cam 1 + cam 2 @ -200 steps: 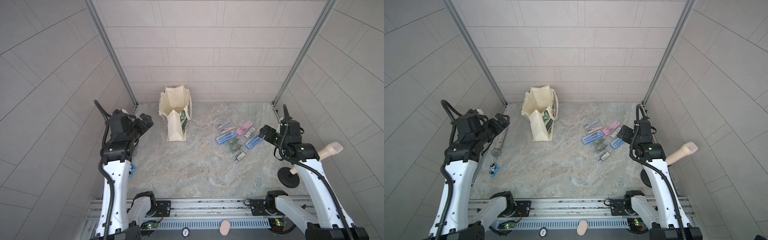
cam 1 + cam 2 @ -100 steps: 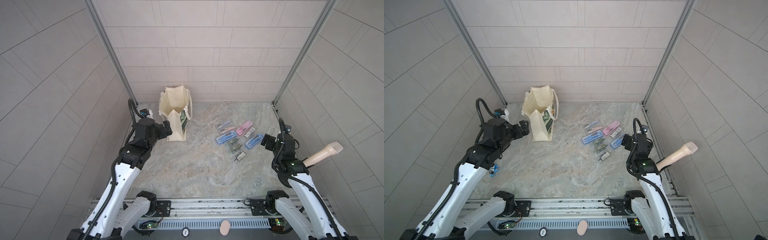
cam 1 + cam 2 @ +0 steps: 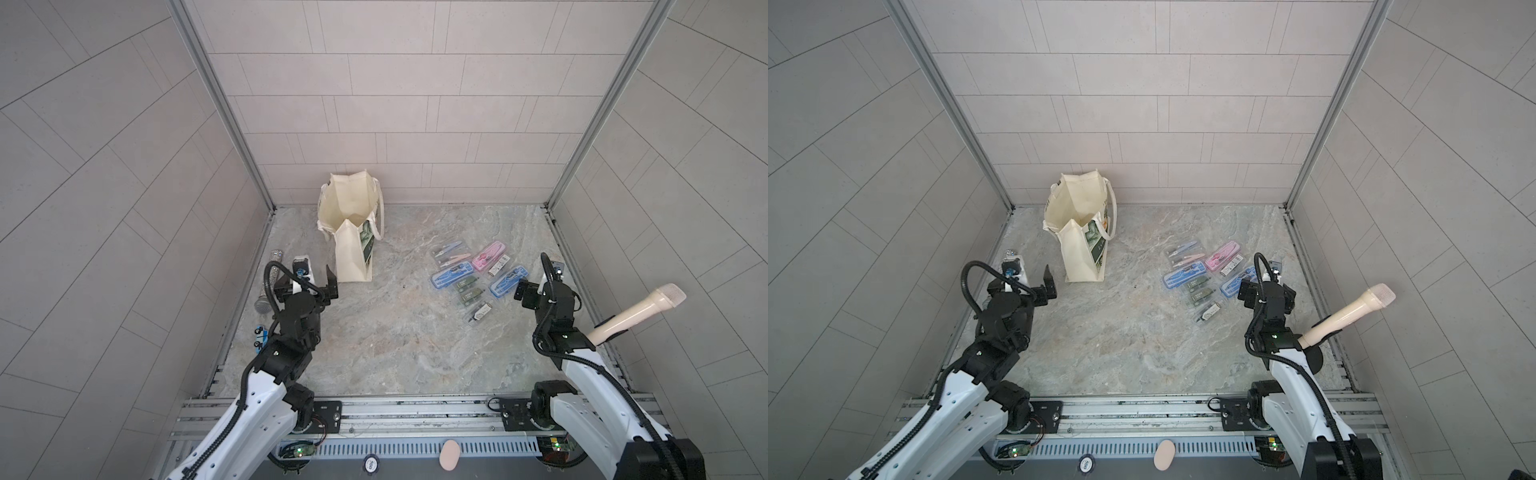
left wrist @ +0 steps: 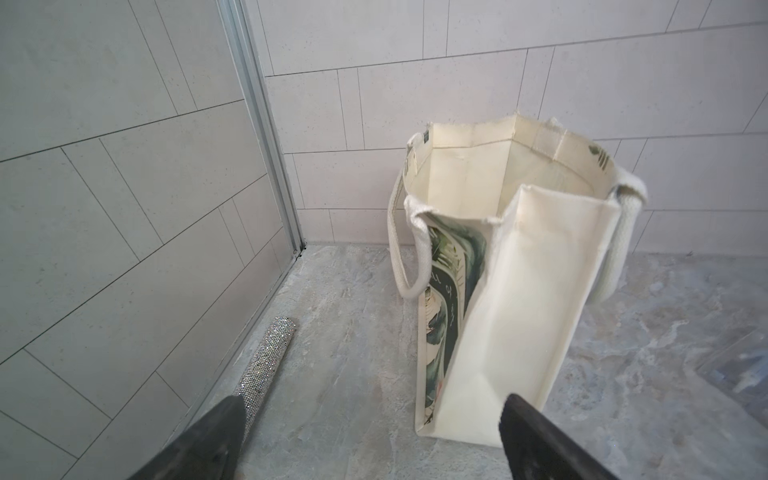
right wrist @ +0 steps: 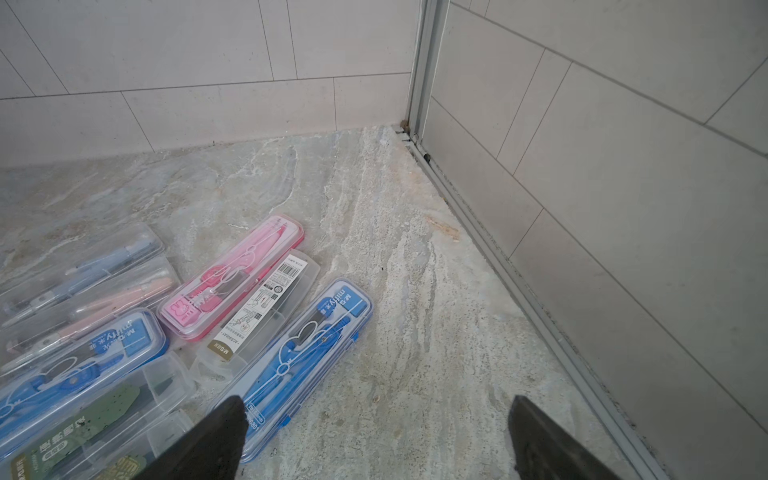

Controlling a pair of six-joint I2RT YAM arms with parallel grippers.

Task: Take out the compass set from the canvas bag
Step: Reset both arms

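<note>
Your left gripper (image 3: 303, 276) hangs with its jaws spread wide and nothing between them, just near-left of the canvas bag (image 3: 351, 245). The bag stands upright and open-mouthed at the far left of the stone floor (image 3: 395, 332), with a green leaf print on its side. Your right gripper (image 5: 378, 402), also spread wide and holding nothing, hovers beside a cluster of compass cases (image 3: 469, 274) lying right of centre.

Both arms have white shells (image 3: 257, 399), black joints (image 3: 297, 320) and looped black ribbed cables (image 3: 963, 283).
</note>
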